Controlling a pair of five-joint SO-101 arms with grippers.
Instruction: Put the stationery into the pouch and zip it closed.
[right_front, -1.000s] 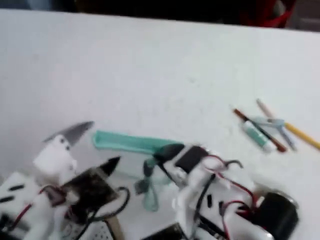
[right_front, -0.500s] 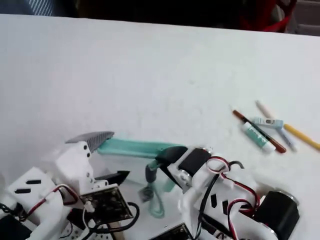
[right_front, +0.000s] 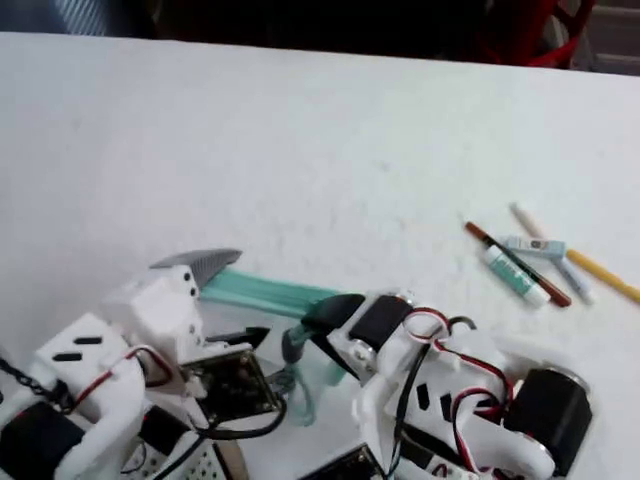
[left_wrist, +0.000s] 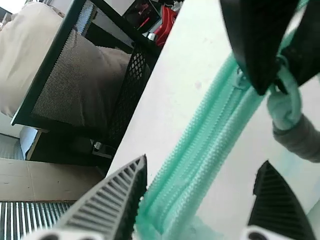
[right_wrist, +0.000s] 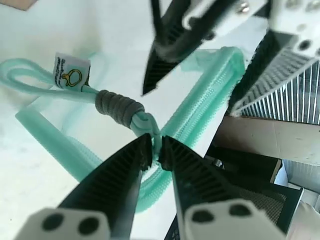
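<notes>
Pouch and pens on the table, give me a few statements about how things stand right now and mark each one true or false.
1. The right gripper is shut on the zipper pull of the pouch. True.
2. The stationery is inside the pouch. False: it lies on the table, well apart from the pouch.
3. The left gripper is open, with one finger on either side of the pouch's zipper edge. True.
4. The left gripper is clamped on a pencil. False: it grips nothing, and the pencil lies with the rest of the stationery.
</notes>
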